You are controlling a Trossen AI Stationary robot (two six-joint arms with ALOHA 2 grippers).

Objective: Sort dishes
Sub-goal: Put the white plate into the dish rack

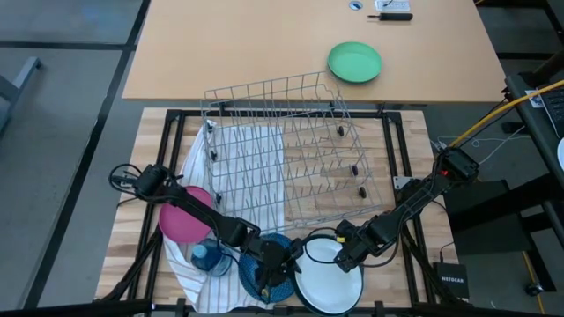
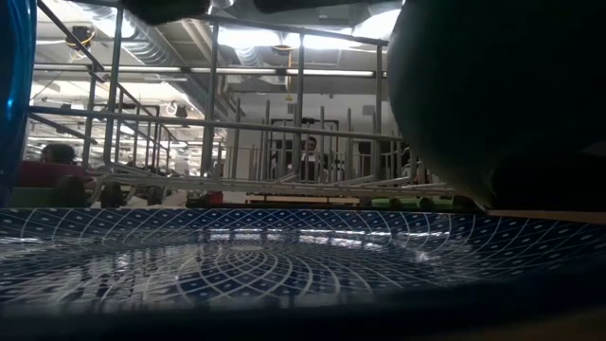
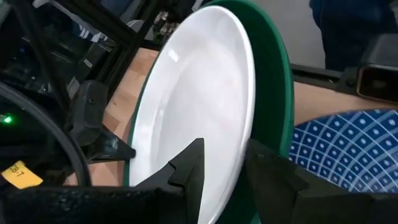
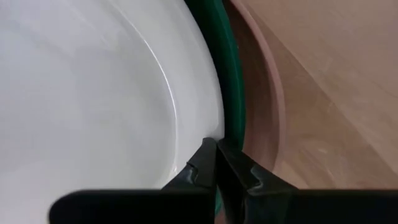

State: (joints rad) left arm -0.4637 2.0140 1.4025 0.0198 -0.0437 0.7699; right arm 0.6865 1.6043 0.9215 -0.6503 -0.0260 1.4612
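Observation:
The white plate on a dark green plate (image 1: pixel 330 282) sits near the table's front edge, tilted, its left rim raised. My left gripper (image 3: pixel 227 155) is part open around that rim, and my right gripper (image 4: pixel 216 146), shut, stands on the plate's right rim (image 1: pixel 345 257). The speckled blue plate (image 1: pixel 264 273) lies left of it under my left gripper (image 1: pixel 284 262) and fills the low view's foreground (image 2: pixel 284 256). The magenta plate (image 1: pixel 183 220) lies on the white cloth (image 1: pixel 198 282) farther left. My left gripper has the white plate's left rim (image 3: pixel 239 140) between its two part-open fingers, one finger (image 3: pixel 193 165) over the white face and the other (image 3: pixel 267 174) by the green plate. It comes slanting down from the table's left. That side of the plate is lifted above the blue plate. My right gripper presses its shut fingertips (image 4: pixel 208 155) on the white plate's right rim (image 4: pixel 208 127), just inside the green edge. The fingers point steeply down from above.
A wire dish rack (image 1: pixel 282 150) stands tilted at the table's middle and far side. A small blue see-through container (image 1: pixel 207 257) sits by the magenta plate. A vivid green plate (image 1: pixel 354 62) lies on the far tabletop. Bare wood (image 1: pixel 388 185) lies right of the rack.

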